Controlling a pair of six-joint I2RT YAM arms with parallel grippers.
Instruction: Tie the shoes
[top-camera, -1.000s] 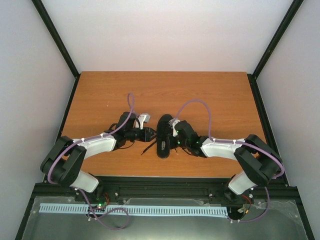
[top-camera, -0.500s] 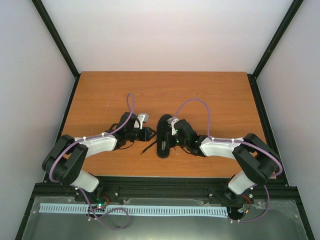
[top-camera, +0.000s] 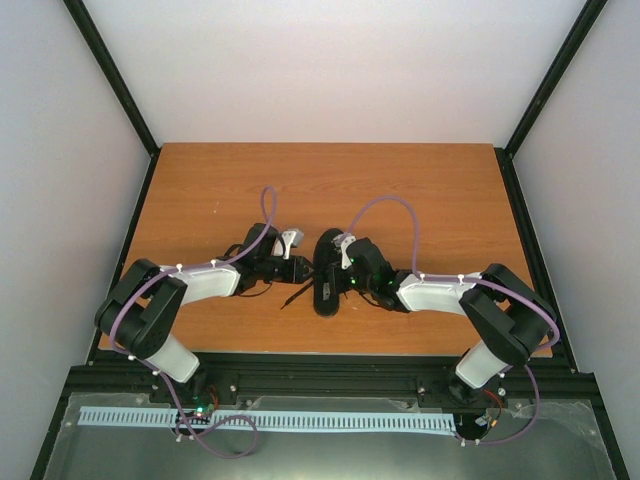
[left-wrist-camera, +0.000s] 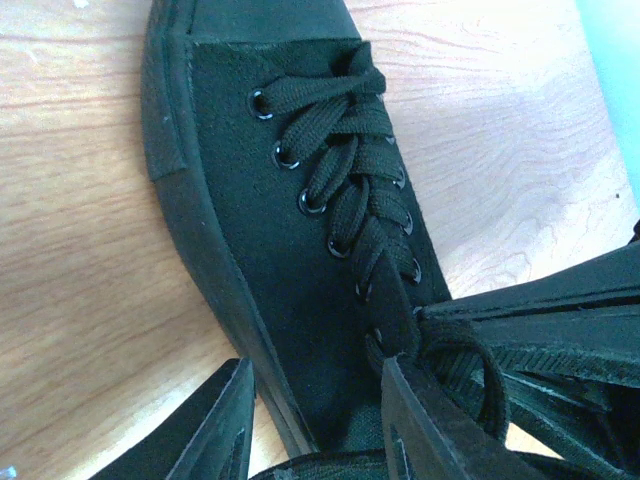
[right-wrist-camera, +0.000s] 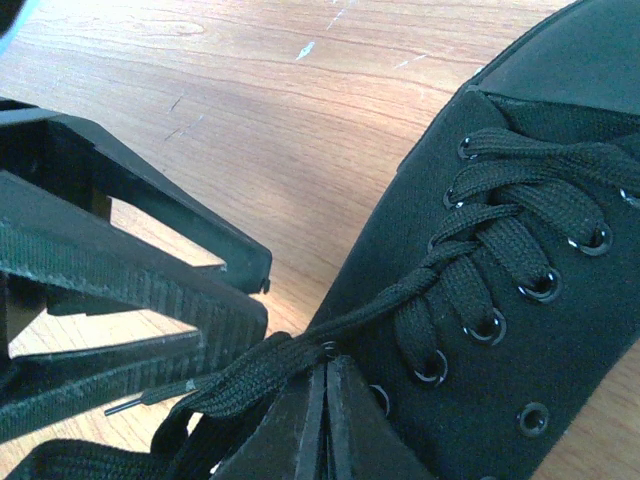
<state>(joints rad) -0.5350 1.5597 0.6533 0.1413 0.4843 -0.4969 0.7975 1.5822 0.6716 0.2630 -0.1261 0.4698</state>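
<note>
The black shoe (top-camera: 327, 288) lies mid-table, toe pointing away, between both grippers. In the left wrist view its side wall (left-wrist-camera: 260, 230) and crossed laces (left-wrist-camera: 350, 170) fill the frame. My left gripper (left-wrist-camera: 318, 368) is open, one finger outside the sole and the other by the eyelet row; whether they touch is unclear. It sits at the shoe's left (top-camera: 304, 268). My right gripper (right-wrist-camera: 327, 362) is shut at the shoe's right (top-camera: 341, 272). A lace strand (right-wrist-camera: 300, 345) runs across its tips; no lace shows between the fingers. A lace loop (left-wrist-camera: 480, 370) curls by those fingers.
The wooden table (top-camera: 430, 200) is bounded by pale walls and black corner posts. A black rail (top-camera: 330, 365) runs along the near edge where the arm bases stand, with a white slotted strip (top-camera: 260, 420) below it. The left gripper's fingers (right-wrist-camera: 130, 270) crowd the right wrist view.
The left arm has shifted a little right, lowering its gripper slightly. The right arm has crept slightly left. The shoe has not moved.
</note>
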